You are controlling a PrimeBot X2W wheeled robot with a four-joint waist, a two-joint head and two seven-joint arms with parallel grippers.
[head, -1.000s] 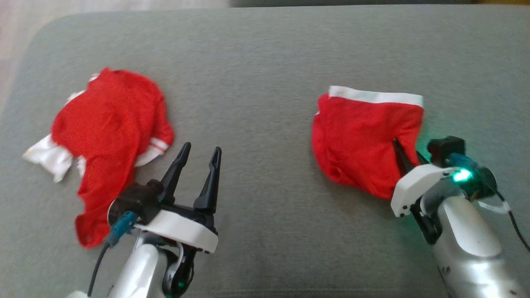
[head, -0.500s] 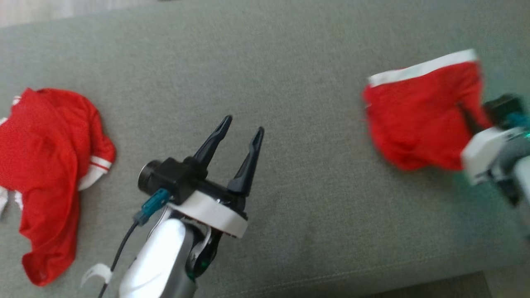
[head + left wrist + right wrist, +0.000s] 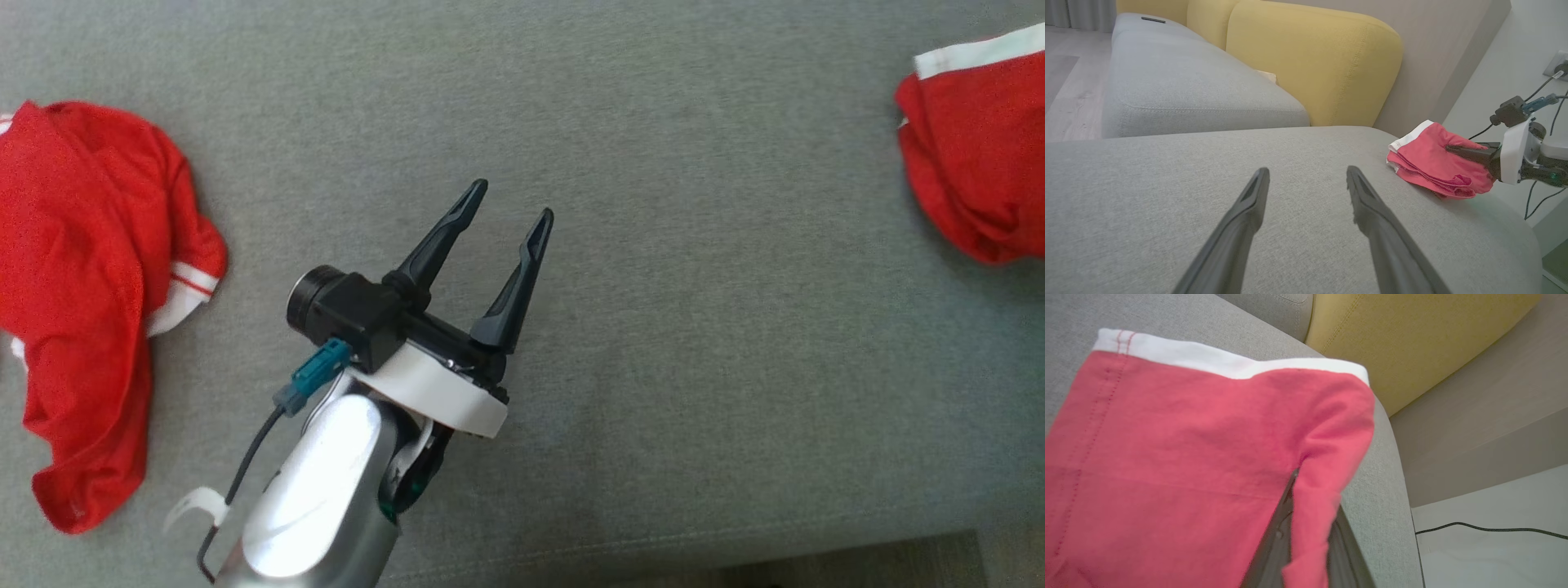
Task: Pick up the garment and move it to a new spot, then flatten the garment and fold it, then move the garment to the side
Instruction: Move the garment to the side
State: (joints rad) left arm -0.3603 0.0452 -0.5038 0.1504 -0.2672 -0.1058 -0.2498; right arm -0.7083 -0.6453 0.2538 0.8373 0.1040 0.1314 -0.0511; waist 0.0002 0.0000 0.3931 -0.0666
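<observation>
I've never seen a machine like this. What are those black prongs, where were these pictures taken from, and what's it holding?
This is a two-armed robot. The black prongs are the fingers of its grippers, its hands. One picture looks down from a camera on its head. The other two come from cameras on its wrists, looking along those prongs. The surface is a grey fabric sofa cushion. The left gripper is open above bare cushion, holding nothing. The right gripper is pinched shut on a folded red cloth garment with a white band. A crumpled red garment with white trim lies apart, to the left.
</observation>
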